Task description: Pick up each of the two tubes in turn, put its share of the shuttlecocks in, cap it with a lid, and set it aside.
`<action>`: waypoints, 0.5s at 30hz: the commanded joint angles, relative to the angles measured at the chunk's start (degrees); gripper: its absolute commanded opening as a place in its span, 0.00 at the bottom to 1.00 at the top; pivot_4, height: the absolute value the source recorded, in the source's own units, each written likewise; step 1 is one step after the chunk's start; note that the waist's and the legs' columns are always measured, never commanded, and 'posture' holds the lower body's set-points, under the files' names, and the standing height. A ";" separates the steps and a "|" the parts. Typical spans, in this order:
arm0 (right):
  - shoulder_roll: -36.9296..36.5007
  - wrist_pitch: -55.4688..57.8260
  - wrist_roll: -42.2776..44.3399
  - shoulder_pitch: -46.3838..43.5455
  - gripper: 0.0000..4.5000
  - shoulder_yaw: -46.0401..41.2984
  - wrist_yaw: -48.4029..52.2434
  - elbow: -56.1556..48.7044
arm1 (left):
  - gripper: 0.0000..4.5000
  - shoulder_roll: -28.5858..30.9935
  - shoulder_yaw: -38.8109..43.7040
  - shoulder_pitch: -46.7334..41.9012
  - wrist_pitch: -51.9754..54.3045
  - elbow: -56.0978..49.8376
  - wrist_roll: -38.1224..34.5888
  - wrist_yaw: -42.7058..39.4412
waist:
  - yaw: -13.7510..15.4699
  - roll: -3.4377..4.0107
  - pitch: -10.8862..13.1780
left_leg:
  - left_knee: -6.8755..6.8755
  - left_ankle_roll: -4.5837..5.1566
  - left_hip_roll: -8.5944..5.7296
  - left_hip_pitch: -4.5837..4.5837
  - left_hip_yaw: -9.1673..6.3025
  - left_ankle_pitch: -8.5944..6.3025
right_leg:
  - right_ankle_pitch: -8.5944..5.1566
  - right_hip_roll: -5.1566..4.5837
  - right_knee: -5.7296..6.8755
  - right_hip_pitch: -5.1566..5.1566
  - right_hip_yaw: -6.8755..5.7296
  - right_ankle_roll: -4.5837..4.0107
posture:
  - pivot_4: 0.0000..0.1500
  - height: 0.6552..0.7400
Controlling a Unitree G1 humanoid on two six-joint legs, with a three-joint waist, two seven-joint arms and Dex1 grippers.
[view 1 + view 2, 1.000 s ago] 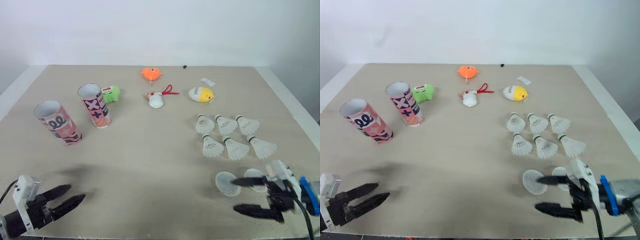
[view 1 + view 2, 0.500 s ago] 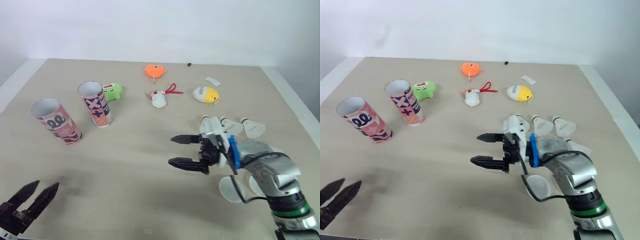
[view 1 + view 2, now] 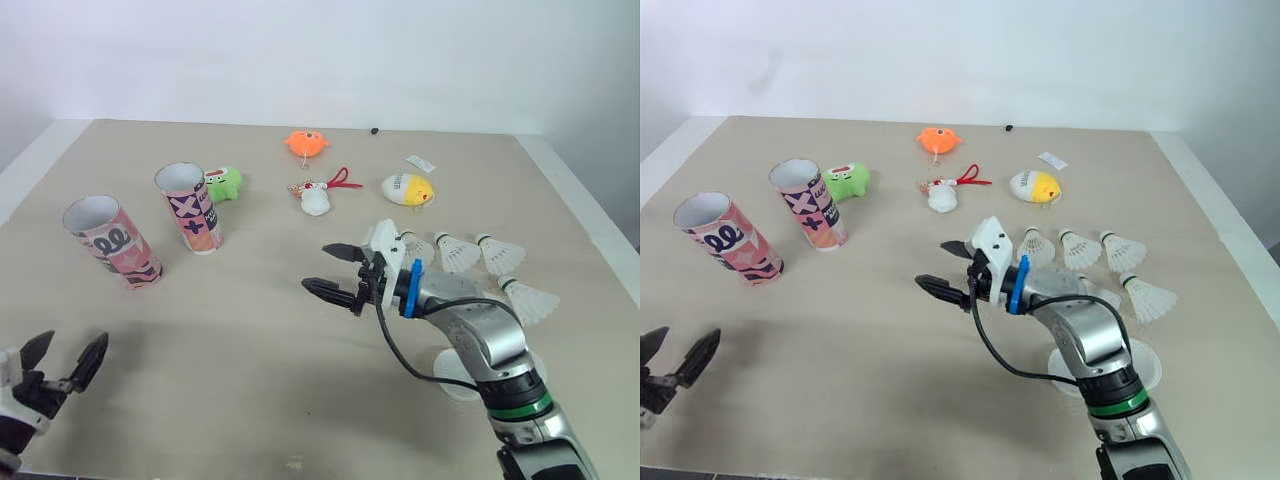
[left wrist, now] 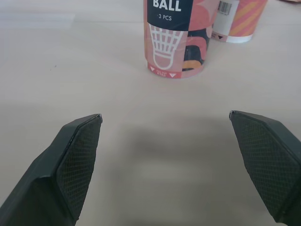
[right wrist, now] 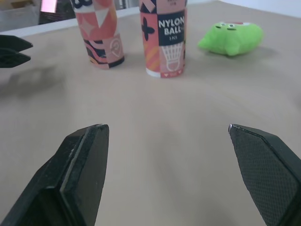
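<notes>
- The right gripper hovers over the middle of the table, its fingers spread wide and empty, pointing toward the two tubes.
- The left gripper sits low at the table's near left edge, likewise spread and holding nothing.
- Ahead of it, the nearer tube stands open-topped; the second tube stands just beside it, farther back, with a green toy close behind.
- On the right side lie the shuttlecocks; the white lids lie nearer the edge, partly hidden by the right arm.
</notes>
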 commanded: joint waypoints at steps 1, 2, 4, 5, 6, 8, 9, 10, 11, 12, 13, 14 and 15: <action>0.37 -0.72 0.32 1.47 0.97 -1.70 -1.20 -4.62 | 1.00 2.15 -1.46 -4.83 -2.36 2.63 2.29 1.35 | 0.01 0.02 0.01 | 0.02 0.01 -0.02 0.04 0.00 0.00 | 0.00 -0.01 0.06 0.02 0.00 0.00 | 1.00 1.00; 0.30 -0.40 0.85 2.16 0.97 -2.14 -1.36 -5.63 | 1.00 2.72 -2.05 -6.56 -2.59 3.87 3.03 1.71 | 0.01 0.02 0.00 | 0.09 0.01 0.01 0.04 -0.02 0.01 | 0.02 0.06 0.11 0.01 -0.01 -0.03 | 1.00 1.00; 0.15 0.06 1.50 3.33 0.97 -2.65 -1.57 -7.35 | 1.00 3.80 -3.23 -9.45 -3.24 6.37 4.55 2.16 | 0.01 0.02 0.00 | 0.16 0.01 0.11 0.05 -0.02 0.02 | 0.11 0.15 0.12 0.03 -0.02 -0.08 | 1.00 1.00; 0.18 0.31 1.73 3.86 0.97 -2.76 -1.79 -8.17 | 1.00 4.34 -3.80 -10.93 -3.48 7.75 5.17 2.40 | 0.01 0.01 0.00 | 0.17 0.02 0.15 0.06 -0.02 0.04 | 0.13 0.20 0.12 0.03 -0.02 -0.09 | 1.00 1.00; 0.25 0.52 1.87 4.29 0.97 -2.79 -2.04 -8.87 | 1.00 4.77 -4.24 -12.24 -3.69 9.00 5.62 2.60 | 0.01 0.02 0.00 | 0.19 0.01 0.23 0.06 0.00 0.04 | 0.16 0.26 0.12 0.03 -0.01 -0.10 | 1.00 1.00; 0.52 1.03 2.29 4.98 0.97 -2.94 -2.62 -10.22 | 1.00 5.57 -5.04 -14.71 -3.80 11.24 6.24 2.85 | 0.02 0.01 0.00 | 0.19 0.01 0.27 0.07 0.00 0.04 | 0.17 0.32 0.13 0.03 0.00 -0.13 | 1.00 1.00; 0.61 1.18 2.50 5.27 0.97 -3.03 -2.93 -10.90 | 1.00 6.04 -5.57 -16.09 -3.92 12.51 6.53 2.79 | 0.02 0.01 0.00 | 0.19 0.01 0.32 0.07 0.00 0.04 | 0.19 0.38 0.12 0.01 0.01 -0.15 | 1.00 1.00; 0.71 1.18 2.59 5.51 0.97 -3.10 -3.23 -11.45 | 1.00 6.45 -6.02 -17.21 -4.09 13.66 6.74 2.64 | 0.00 0.02 0.00 | 0.19 0.01 0.35 0.07 0.00 0.04 | 0.19 0.41 0.12 0.01 0.01 -0.16 | 1.00 1.00; 0.80 1.17 2.62 5.71 0.97 -3.26 -3.56 -11.82 | 1.00 6.93 -6.59 -18.62 -4.22 15.05 7.01 2.34 | -0.02 0.02 0.00 | 0.19 0.00 0.38 0.06 0.01 0.04 | 0.19 0.44 0.13 -0.01 0.02 -0.18 | 1.00 1.00; 0.78 1.31 2.80 5.94 0.97 -3.56 -3.80 -12.17 | 1.00 7.42 -7.21 -20.52 -3.96 16.78 7.04 2.03 | 0.01 0.02 0.00 | 0.19 0.00 0.39 0.06 0.01 0.04 | 0.19 0.46 0.13 -0.01 0.02 -0.19 | 1.00 1.00; 0.64 1.45 2.97 6.14 0.97 -3.84 -3.88 -12.46 | 1.00 7.92 -7.93 -22.23 -3.78 18.31 7.19 1.64 | 0.02 0.02 0.00 | 0.18 0.00 0.39 0.06 -0.01 0.04 | 0.19 0.49 0.13 0.00 0.02 -0.19 | 1.00 1.00; 0.51 1.58 3.11 6.29 0.97 -4.08 -3.89 -12.70 | 1.00 8.34 -8.57 -23.55 -3.79 19.50 7.36 1.28 | 0.02 0.01 0.00 | 0.18 0.00 0.41 0.05 -0.03 0.04 | 0.19 0.53 0.14 0.00 0.01 -0.20 | 1.00 1.00; 0.33 1.73 3.31 6.48 0.97 -4.34 -3.87 -13.02 | 1.00 8.67 -9.17 -24.63 -3.79 20.43 7.50 0.98 | 0.02 0.01 0.00 | 0.18 0.00 0.43 0.06 -0.03 0.04 | 0.20 0.55 0.14 0.00 0.01 -0.21 | 1.00 1.00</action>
